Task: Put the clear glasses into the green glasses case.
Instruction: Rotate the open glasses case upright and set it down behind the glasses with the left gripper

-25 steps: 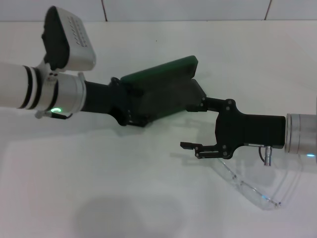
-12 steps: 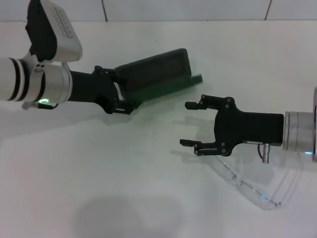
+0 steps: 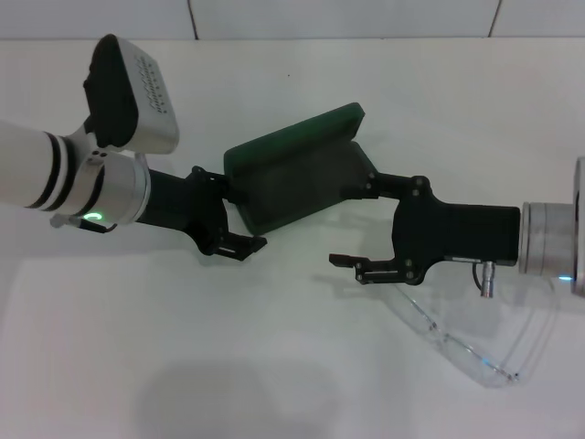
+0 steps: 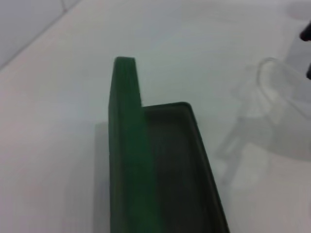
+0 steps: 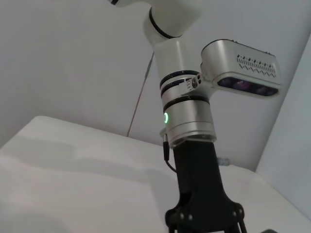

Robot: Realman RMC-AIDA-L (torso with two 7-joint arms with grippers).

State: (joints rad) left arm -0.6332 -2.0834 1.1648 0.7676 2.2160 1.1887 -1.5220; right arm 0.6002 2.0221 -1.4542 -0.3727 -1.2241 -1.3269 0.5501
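The white table (image 3: 274, 366) carries everything. The green glasses case (image 3: 297, 169) lies open near its middle, lid raised at the far side, dark lining showing. The left gripper (image 3: 239, 215), fingers spread, sits at the case's left end. The right gripper (image 3: 352, 224), fingers apart, is at its right end. The clear glasses (image 3: 466, 343) lie on the table under the right arm, apart from the case.

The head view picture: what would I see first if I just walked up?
First, the green glasses case, lying open in the middle of the white table. Two black claws meet at it: the left claw at its near corner and the right claw, open, at its other end. The clear glasses lie under the right arm and are easy to miss.
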